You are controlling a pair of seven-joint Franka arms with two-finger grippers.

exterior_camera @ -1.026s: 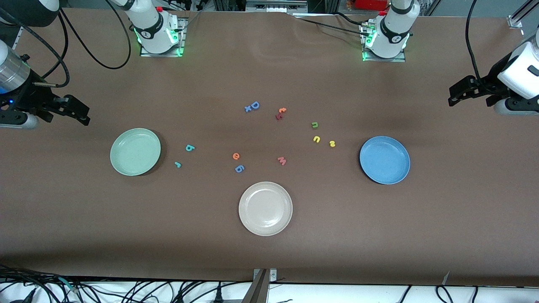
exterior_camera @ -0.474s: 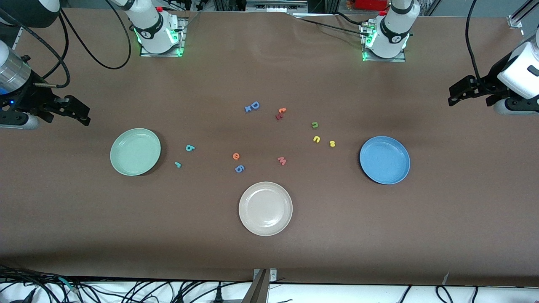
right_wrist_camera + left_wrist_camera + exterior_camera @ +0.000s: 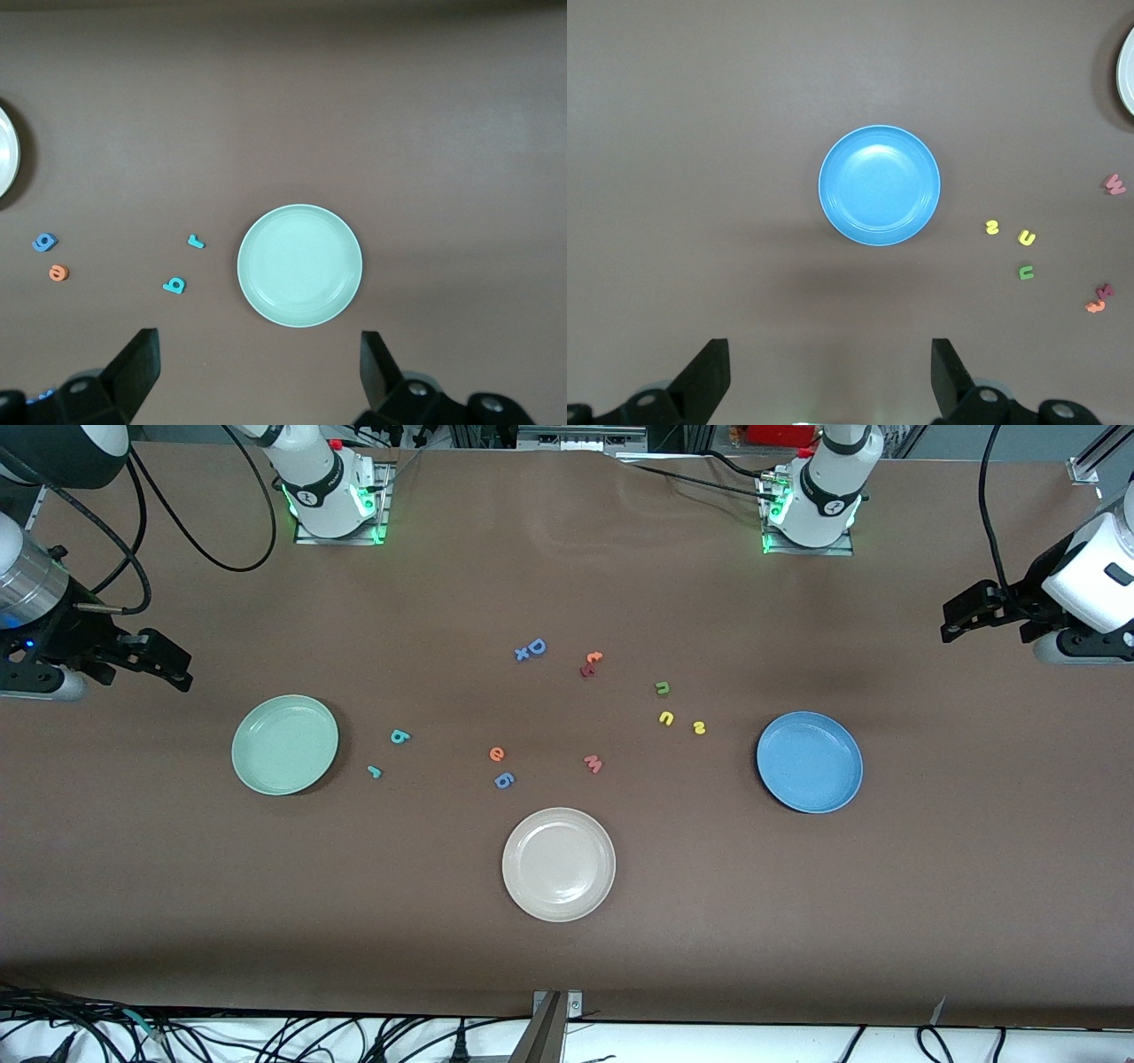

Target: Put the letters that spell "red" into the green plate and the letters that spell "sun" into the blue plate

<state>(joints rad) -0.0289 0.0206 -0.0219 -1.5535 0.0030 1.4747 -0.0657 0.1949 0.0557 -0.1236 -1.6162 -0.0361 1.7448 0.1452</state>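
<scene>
The green plate [image 3: 284, 745] [image 3: 299, 266] lies empty toward the right arm's end. Beside it on the table are the teal "d" [image 3: 400, 736] [image 3: 174, 285] and teal "r" [image 3: 374, 771] [image 3: 196, 241], with the orange "e" [image 3: 496, 755] [image 3: 58, 273] nearer the middle. The blue plate [image 3: 809, 762] [image 3: 879, 185] is empty too. Next to it lie the yellow "s" [image 3: 699, 728] [image 3: 992, 227], yellow "u" [image 3: 666, 718] [image 3: 1027, 237] and olive "n" [image 3: 662, 687] [image 3: 1026, 272]. My right gripper [image 3: 182, 669] [image 3: 260, 363] hangs open over bare table by the green plate. My left gripper [image 3: 950, 622] [image 3: 830, 372] hangs open by the blue plate.
A cream plate [image 3: 558, 864] sits nearest the front camera, mid-table. Other letters lie in the middle: a blue "g" [image 3: 504, 780], a pink "w" [image 3: 593, 763], a blue "D" [image 3: 534, 648] and an orange "t" [image 3: 593, 658]. Cables run along the table's front edge.
Both grippers have shifted very slightly at their ends of the table. The letters and plates lie where they were.
</scene>
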